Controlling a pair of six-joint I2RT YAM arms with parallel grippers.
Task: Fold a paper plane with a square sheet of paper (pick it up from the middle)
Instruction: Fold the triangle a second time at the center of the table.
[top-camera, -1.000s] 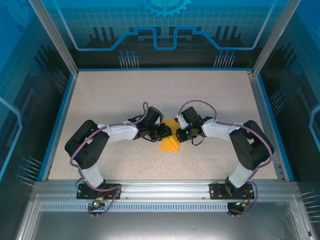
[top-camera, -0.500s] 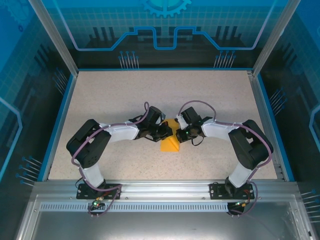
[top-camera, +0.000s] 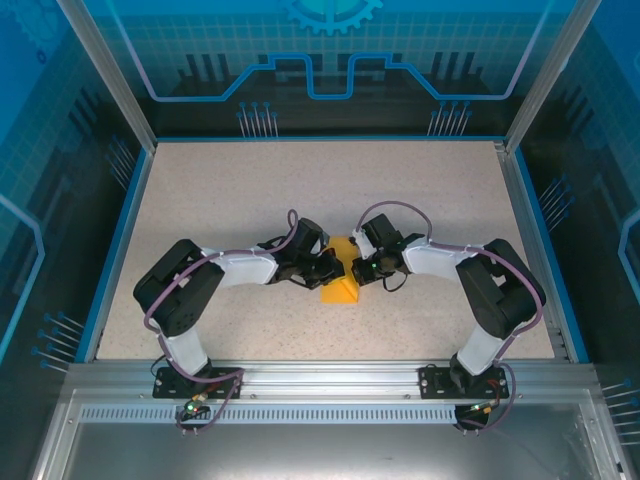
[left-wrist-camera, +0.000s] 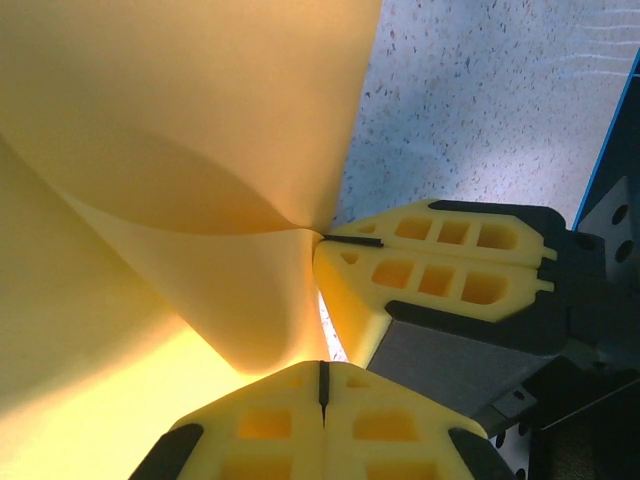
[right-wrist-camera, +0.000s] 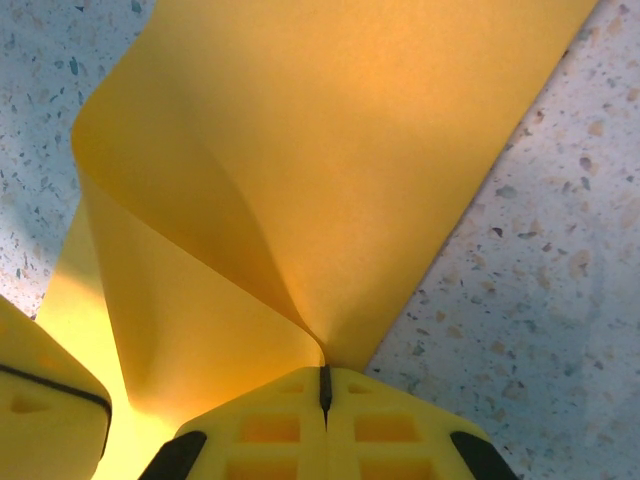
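Two grippers, only right pinching.
- Left gripper (left-wrist-camera: 322, 378): jaws pressed together on nothing, just over square sheet of paper (left-wrist-camera: 180, 150).
- Right gripper (right-wrist-camera: 324, 385): jaws pressed together on sheet's edge, just beside left.
- Sheet: part-folded, bowed in loose curl; in wrist views, spreads toward 11 o'clock from left fingertips and 12 o'clock from right.
- Top view: sheet at centre of table (top-camera: 450, 200), long axis 12-to-6. Left arm enters from 9, right from 3, equally near.
- Obstruction, judged: each other's fingers.

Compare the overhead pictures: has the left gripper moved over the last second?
Yes, but only slightly: the left gripper, shut just over the square sheet of paper, has edged toward the table's near rail.
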